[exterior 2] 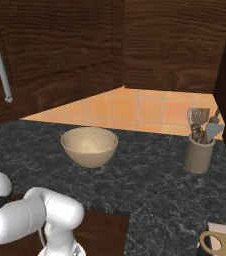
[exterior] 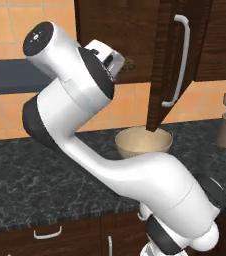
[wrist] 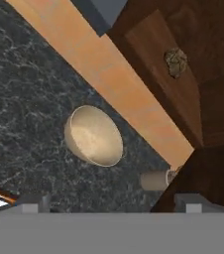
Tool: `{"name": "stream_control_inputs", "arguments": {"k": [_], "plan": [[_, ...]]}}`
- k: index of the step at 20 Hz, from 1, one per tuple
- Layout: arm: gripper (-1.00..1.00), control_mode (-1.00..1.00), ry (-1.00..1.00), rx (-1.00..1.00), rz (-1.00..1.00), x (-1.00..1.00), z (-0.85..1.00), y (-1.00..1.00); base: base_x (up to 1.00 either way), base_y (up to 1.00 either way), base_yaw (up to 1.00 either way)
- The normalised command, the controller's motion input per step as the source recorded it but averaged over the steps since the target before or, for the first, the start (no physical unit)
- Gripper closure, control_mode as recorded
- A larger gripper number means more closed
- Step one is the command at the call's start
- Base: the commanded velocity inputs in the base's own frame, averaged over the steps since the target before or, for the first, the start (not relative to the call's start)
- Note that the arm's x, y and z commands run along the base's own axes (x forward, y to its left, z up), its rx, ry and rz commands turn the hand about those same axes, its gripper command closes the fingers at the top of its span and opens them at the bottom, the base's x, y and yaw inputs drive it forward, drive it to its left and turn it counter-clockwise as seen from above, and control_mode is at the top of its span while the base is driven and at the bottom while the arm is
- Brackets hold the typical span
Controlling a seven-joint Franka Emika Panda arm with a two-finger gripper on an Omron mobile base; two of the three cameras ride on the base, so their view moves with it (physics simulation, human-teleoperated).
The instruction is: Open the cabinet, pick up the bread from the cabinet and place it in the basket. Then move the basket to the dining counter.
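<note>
Reaching up by the cabinet (exterior: 125, 35), the gripper (wrist: 111, 201) has its two fingers spread wide apart, with nothing between them. In the hand view the fingertips (wrist: 34, 202) show at the bottom, far from each other. The bread (wrist: 176, 61) sits on the shelf inside the cabinet, not touched. The cabinet door (exterior: 172, 60) hangs open, and its long silver handle (exterior: 180, 62) faces out. Below, the basket (exterior 2: 89, 145) sits on the black speckled counter (exterior 2: 150, 185), and no bread is in it. A cup of kitchen tools (exterior 2: 200, 145) stands farther off, near the wall.
</note>
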Motion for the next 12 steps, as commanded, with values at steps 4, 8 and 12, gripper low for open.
{"name": "stream_control_inputs", "arguments": {"k": [4, 8, 12], "plan": [[-1.00, -1.00, 0.41, -0.64, -0.42, 0.46, 0.00, -0.08, 0.00, 0.00, 0.00], [-1.00, -1.00, 0.40, -0.49, -0.43, 0.14, 0.00, -0.59, 0.00, 0.00, 0.00], [-1.00, -1.00, 0.27, -0.42, -0.38, -0.08, 0.01, -0.95, 0.00, 0.00, 0.00]]}}
